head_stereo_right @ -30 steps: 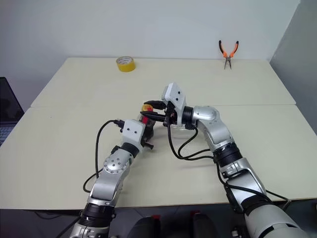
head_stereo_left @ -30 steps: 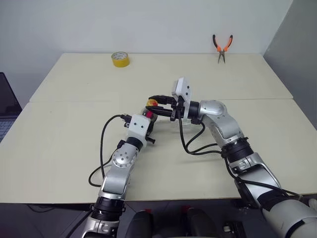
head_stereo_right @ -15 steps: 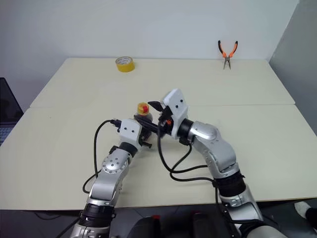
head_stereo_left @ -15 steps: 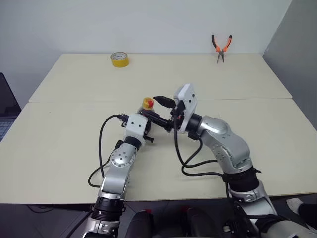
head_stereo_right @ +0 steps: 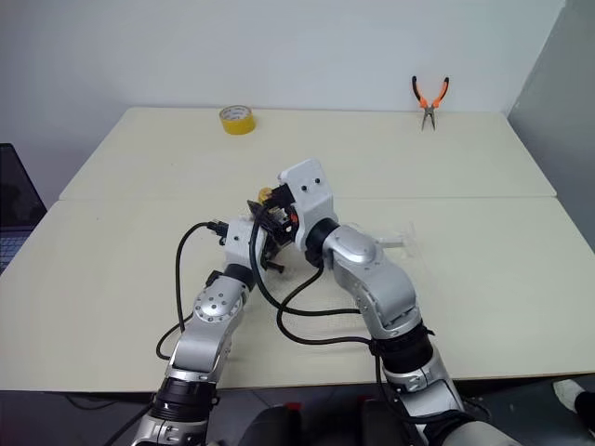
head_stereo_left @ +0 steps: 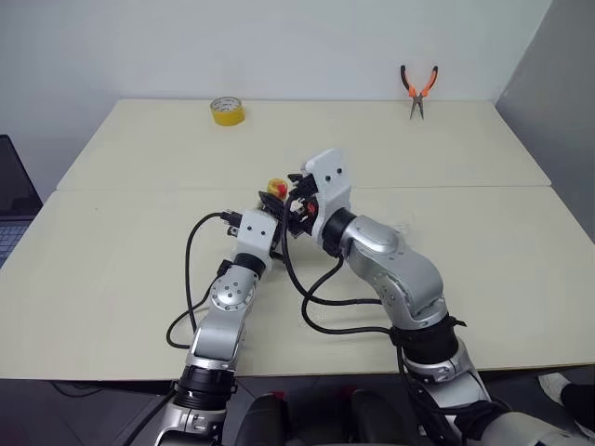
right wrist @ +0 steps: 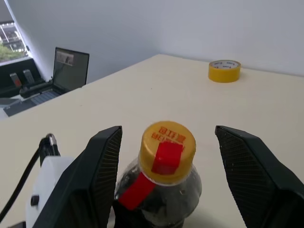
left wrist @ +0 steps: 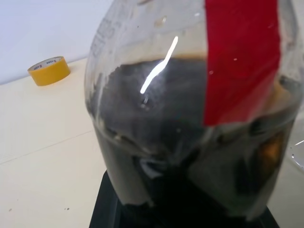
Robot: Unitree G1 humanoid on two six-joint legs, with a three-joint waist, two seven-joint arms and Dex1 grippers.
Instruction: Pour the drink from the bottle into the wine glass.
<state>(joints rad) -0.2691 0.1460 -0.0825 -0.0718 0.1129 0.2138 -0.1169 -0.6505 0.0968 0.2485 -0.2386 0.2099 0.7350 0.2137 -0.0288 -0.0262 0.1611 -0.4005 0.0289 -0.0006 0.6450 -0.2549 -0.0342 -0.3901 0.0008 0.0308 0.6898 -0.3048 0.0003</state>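
Observation:
My left gripper point(head_stereo_left: 271, 216) is shut on the bottle point(left wrist: 190, 118), gripping the rounded body low down and holding it upright just above the table. The dark drink point(left wrist: 156, 104) fills the lower body, behind a red label strip. The right gripper point(right wrist: 167, 130) is open and level with the yellow cap point(right wrist: 167, 151), one finger on each side and apart from it. From the head camera the cap point(head_stereo_left: 276, 188) peeks out beside the right wrist. The clear wine glass point(head_stereo_right: 398, 243) lies on its side on the table to the right of my right forearm.
A yellow tape roll point(head_stereo_left: 225, 111) lies at the far left of the table point(head_stereo_left: 112, 251). Orange-handled pliers point(head_stereo_left: 416, 88) lean against the wall at the far edge. An open laptop point(right wrist: 69, 64) sits off the left side. A seam runs across the table's middle.
My right arm folded at the elbow and swung left. Its wrist turned, and its fingers spread wider, now on either side of the cap. The left gripper and bottle stayed put.

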